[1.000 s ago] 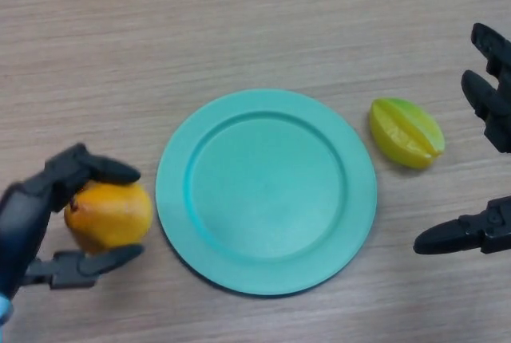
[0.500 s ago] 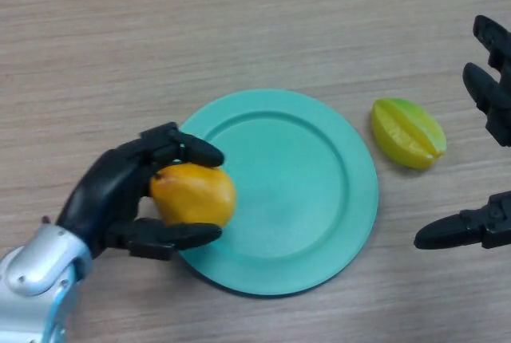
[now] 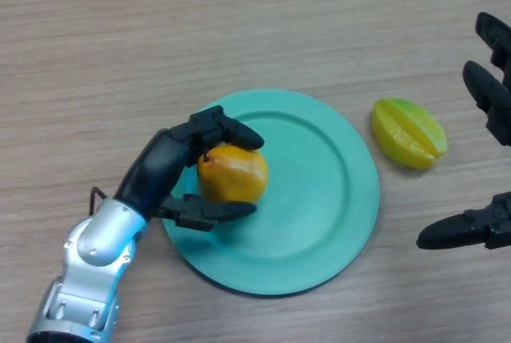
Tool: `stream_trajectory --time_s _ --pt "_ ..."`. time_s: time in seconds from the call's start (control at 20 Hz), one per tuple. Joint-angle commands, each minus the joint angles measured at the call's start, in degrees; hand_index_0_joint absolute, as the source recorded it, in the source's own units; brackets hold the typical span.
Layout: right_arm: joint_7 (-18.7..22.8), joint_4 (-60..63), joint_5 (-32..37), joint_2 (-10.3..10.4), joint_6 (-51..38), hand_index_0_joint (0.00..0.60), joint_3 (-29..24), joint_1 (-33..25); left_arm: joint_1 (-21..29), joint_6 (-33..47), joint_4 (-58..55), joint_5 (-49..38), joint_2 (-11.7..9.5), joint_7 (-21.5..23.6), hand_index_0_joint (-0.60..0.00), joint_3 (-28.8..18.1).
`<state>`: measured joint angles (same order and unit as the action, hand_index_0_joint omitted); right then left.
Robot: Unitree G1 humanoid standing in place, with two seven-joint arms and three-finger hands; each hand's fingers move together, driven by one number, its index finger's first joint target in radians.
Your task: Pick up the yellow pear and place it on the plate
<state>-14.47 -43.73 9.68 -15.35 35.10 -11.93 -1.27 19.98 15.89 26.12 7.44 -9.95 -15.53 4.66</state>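
So the left hand (image 3: 164,174) is wrapping its fingers and thumb around the yellow pear (image 3: 232,174), holding it over the left part of the green plate (image 3: 335,199). Can't really tell if the pear is touching the plate or hanging just above it, since the hand is hiding its left side and underside. If it's letting go from up there, I'm guessing that round fruit is staying where it's set down. Further right a yellow-green starfruit (image 3: 408,132) is lying on the table (image 3: 239,24), and the right hand (image 3: 487,159) is idling at the edge, fingers spread, partly cut off.
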Motion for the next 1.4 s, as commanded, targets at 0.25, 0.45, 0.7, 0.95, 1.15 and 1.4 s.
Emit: stream_trajectory --time_s 0.25,0.45,0.7,0.95,1.15,1.4 --pt "1.2 -2.5 0.7 -2.0 -7.0 0.000 -4.4 -0.5 3.7 5.6 1.5 6.9 -0.9 5.6 -0.151 -0.9" --pt "1.5 -3.0 0.7 -1.9 -6.7 0.000 -4.5 -0.4 3.1 6.6 -2.4 9.6 -0.9 9.0 0.000 -0.9" --pt "1.6 -2.8 -0.1 -2.0 -6.7 0.000 -3.6 -0.9 -1.1 3.6 -19.8 4.1 -1.4 7.7 0.000 -2.8" --pt "1.1 -1.7 -1.5 -2.1 -8.2 0.000 -3.3 -1.1 -5.4 0.8 -34.0 -6.5 -5.1 4.5 0.000 -8.1" --pt "0.7 -1.0 -1.1 -1.7 -9.2 0.000 -3.3 -0.3 -10.7 -5.7 -44.1 -14.7 -7.0 2.9 0.000 -12.4" --pt "0.5 0.8 -0.4 -1.8 -10.7 0.000 -3.3 -0.2 -17.3 -9.9 -47.5 -21.0 -8.0 -0.1 0.000 -19.1"
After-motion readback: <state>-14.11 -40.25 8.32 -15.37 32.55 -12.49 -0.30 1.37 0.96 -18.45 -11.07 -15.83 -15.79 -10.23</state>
